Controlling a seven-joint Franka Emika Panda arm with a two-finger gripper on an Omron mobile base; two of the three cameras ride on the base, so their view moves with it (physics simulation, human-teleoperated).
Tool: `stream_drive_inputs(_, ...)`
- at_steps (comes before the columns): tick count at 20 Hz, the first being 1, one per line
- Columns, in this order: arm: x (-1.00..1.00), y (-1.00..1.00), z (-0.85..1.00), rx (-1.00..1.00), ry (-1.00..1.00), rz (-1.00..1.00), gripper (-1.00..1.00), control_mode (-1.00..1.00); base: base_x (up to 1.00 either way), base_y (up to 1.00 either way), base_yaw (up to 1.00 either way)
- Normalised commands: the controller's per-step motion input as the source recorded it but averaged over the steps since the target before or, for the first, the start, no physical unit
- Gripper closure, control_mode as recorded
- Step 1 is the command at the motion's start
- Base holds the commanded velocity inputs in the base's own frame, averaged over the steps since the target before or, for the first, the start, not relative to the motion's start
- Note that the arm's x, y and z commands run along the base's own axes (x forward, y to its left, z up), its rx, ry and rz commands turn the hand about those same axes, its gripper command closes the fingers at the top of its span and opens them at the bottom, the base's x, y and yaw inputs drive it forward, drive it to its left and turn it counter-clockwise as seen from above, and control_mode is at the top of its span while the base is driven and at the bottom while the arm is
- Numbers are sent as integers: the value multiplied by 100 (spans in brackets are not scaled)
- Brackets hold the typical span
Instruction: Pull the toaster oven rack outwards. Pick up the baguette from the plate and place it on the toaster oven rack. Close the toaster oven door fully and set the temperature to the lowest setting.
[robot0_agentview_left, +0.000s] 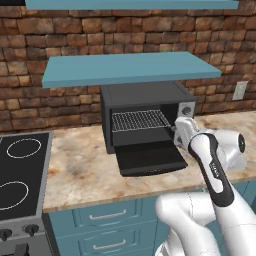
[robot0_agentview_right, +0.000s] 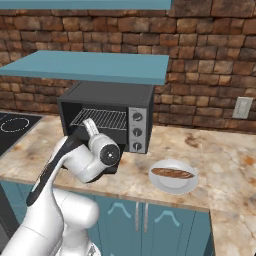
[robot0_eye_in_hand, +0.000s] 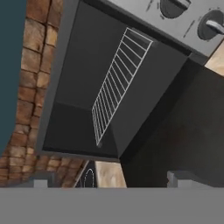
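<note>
Left base view, entry one: toaster oven (robot0_agentview_left: 145, 117), black, on the marbled counter (robot0_agentview_left: 82, 165) under a blue shelf (robot0_agentview_left: 127, 70), brick wall behind. Toaster oven door (robot0_agentview_left: 150, 157) dropped flat onto the counter, which leaves the cavity open for loading. Toaster oven rack (robot0_agentview_left: 140, 120) sits level inside the cavity, its front edge about at the mouth; judged not yet drawn out over the door. The white arm reaches in from the right, wrist just beside the oven's right front corner. Stovetop (robot0_agentview_left: 22, 170) at far left, with blue drawers (robot0_agentview_left: 107, 217) below the counter.

Right base view, entry two: supplies what the first lacks. Baguette (robot0_agentview_right: 172, 173) lies lengthwise on a white plate (robot0_agentview_right: 173, 177), on the counter to the right of the oven and well apart from the arm; judged parked there awaiting its turn after the rack. The silver panel with three knobs (robot0_agentview_right: 137, 131) in a column shows plainly here. Wall outlet (robot0_agentview_right: 243, 107) at right.

Hand view, entry three: rolled sideways; looks into the cavity along the gripper (robot0_eye_in_hand: 111, 180). Jaws stand wide apart with nothing between them, fingertips (robot0_eye_in_hand: 177, 178) short of the rack's wire edge. Judged an approach for gripping and pulling the rack. Two knobs appear at the upper right.
</note>
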Motion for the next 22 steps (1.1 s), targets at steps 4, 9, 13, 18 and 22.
stream_drive_inputs(4,49,-1,0,4,0,0,-100,-100,0,0,0)
stream_drive_inputs(9,44,0,0,1,-3,0,-100,-100,0,0,0)
stream_drive_inputs(13,41,0,-3,2,0,0,-100,-100,0,0,0)
stream_drive_inputs(18,31,0,-16,3,-7,0,-100,-100,0,0,0)
stream_drive_inputs(22,27,0,-28,4,-2,0,-100,-100,0,0,0)
